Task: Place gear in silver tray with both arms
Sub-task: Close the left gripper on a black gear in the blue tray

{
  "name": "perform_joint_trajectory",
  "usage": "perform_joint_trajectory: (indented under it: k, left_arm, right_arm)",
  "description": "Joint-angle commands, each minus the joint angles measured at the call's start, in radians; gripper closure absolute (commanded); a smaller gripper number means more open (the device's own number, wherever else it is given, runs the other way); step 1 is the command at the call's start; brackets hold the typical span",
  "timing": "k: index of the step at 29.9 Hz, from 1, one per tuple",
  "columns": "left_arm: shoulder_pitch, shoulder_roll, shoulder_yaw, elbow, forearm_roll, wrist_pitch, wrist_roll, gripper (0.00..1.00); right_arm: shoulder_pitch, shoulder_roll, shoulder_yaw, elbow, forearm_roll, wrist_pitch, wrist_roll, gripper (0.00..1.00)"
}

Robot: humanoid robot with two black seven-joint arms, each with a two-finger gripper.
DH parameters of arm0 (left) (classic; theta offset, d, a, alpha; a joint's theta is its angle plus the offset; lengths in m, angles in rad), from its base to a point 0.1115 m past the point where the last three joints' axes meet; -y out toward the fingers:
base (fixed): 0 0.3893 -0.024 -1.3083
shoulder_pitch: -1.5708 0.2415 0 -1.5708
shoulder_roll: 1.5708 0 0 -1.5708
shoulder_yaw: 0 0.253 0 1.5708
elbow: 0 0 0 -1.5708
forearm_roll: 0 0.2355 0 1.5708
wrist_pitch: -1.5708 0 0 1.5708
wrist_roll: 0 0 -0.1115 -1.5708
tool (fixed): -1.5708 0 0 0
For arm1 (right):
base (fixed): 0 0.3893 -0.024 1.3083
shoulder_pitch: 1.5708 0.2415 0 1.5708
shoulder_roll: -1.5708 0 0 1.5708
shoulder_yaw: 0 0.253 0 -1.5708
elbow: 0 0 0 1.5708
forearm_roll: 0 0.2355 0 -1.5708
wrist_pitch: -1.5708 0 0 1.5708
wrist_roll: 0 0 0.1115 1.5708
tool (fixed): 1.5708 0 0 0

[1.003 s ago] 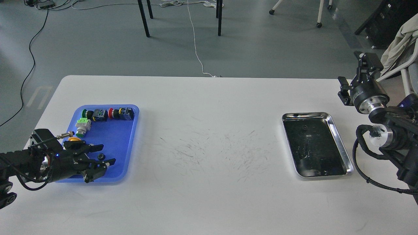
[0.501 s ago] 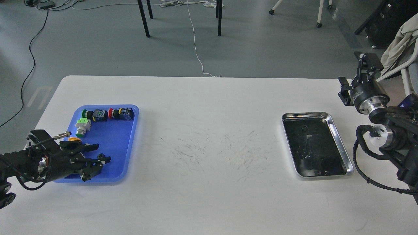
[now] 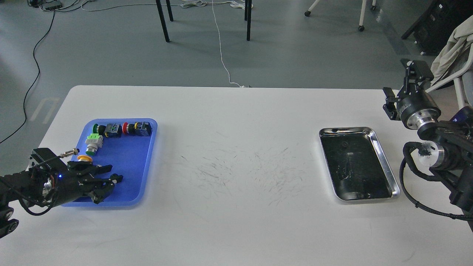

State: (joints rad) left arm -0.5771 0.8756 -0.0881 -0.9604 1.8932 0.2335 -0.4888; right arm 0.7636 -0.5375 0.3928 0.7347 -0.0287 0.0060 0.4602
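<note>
While left gripper (image 3: 112, 174) narrows over blue tray (image 3: 147, 162), gear still partly visible; right gripper (image 3: 404, 85) unchanged, state unclear.

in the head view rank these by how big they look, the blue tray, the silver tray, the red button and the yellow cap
1. Blue tray and silver tray: much alike in apparent size, and the left gripper hides part of the blue one, so I won't rank them.
2. Red button and yellow cap: both tiny and about equal.
</note>
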Motion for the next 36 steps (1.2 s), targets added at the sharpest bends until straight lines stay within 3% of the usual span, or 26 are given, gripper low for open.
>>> perform_joint_trajectory:
  k: [1,9,13,36]
  left_arm:
    - [0.006,0.006,0.001,-0.003,-0.002,0.0,0.0,0.5]
    - [0.02,0.006,0.001,-0.003,-0.005,0.001,0.0,0.52]
    - [0.033,0.006,0.007,-0.004,-0.003,0.001,0.0,0.6]
    - [0.02,0.017,-0.002,-0.027,-0.006,0.004,0.0,0.83]
  right_arm:
    - [-0.001,0.001,0.0,0.0,0.0,0.0,0.0,0.03]
    - [-0.001,0.001,-0.019,0.002,0.0,-0.001,0.0,0.03]
    - [-0.004,-0.001,-0.019,0.002,0.0,-0.001,0.0,0.03]
    - [-0.02,-0.012,-0.017,0.002,0.0,0.0,0.002,0.03]
